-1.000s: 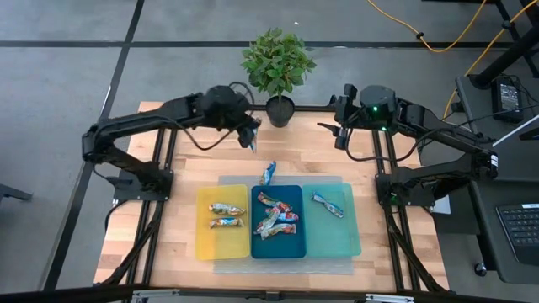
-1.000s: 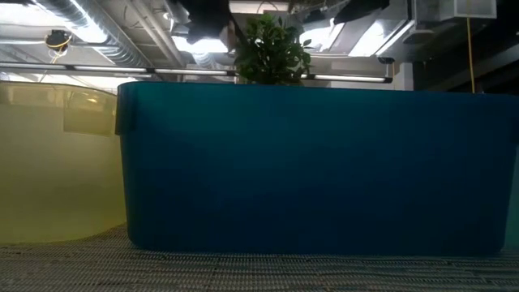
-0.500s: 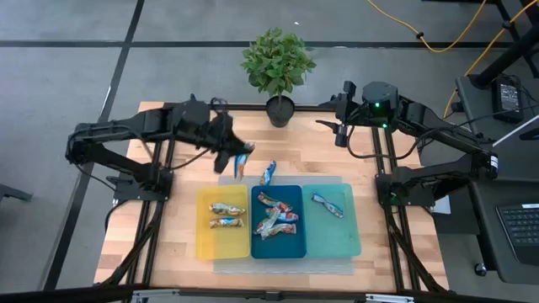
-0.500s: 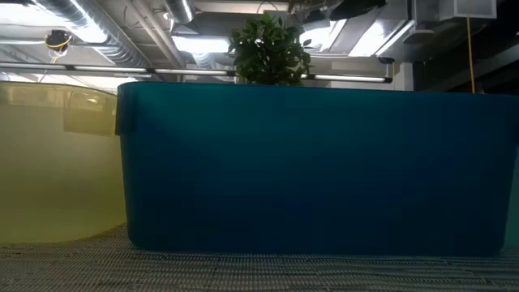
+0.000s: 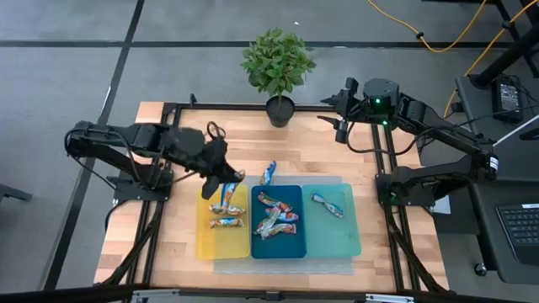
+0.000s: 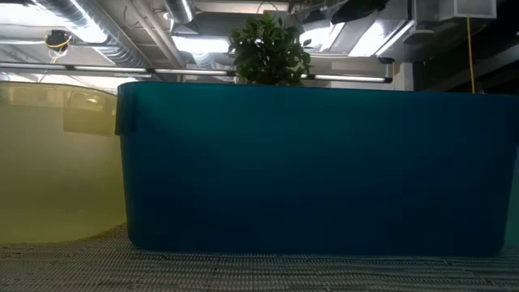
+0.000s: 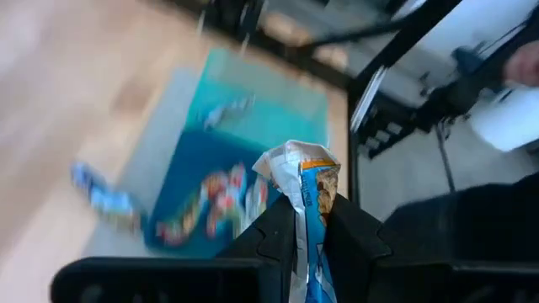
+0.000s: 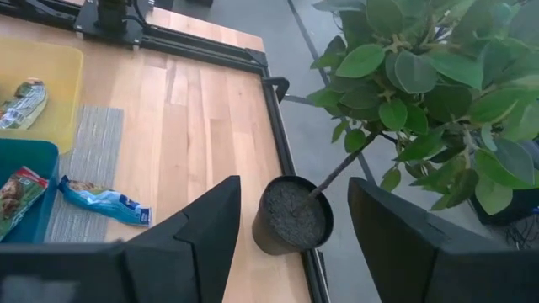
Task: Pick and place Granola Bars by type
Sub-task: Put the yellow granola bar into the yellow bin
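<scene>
My left gripper (image 5: 224,180) hangs over the far edge of the yellow tray (image 5: 205,240), shut on a granola bar (image 7: 305,181) in a silver, orange and blue wrapper. Two bars (image 5: 226,215) lie in the yellow tray, several (image 5: 276,215) in the dark blue tray (image 5: 295,251), and one (image 5: 327,204) in the teal tray (image 5: 345,240). A blue bar (image 5: 268,172) lies on the grey mat beyond the trays. My right gripper (image 5: 338,132) is open, up by the potted plant (image 5: 279,63). My left gripper pinches the granola bar between its two fingers (image 7: 352,240), across the wrapper's flat faces (image 7: 310,220). The bar's crimped end (image 7: 290,160) sticks out past the fingertips. The fingers slant down toward the trays. The bar is lifted clear, above the yellow tray's far edge.
The plant's pot (image 8: 292,215) stands at the table's far edge, right in front of my right gripper. A black frame rail (image 5: 253,107) runs along the far edge. The low view shows the tray walls (image 6: 316,166), with the plant and the ceiling above them.
My left gripper has swung from beside the plant pot toward the table's near-left, carrying the bar, to above the yellow tray's far edge, turning as it went. The bar has stayed in the fingers, clear of the table.
</scene>
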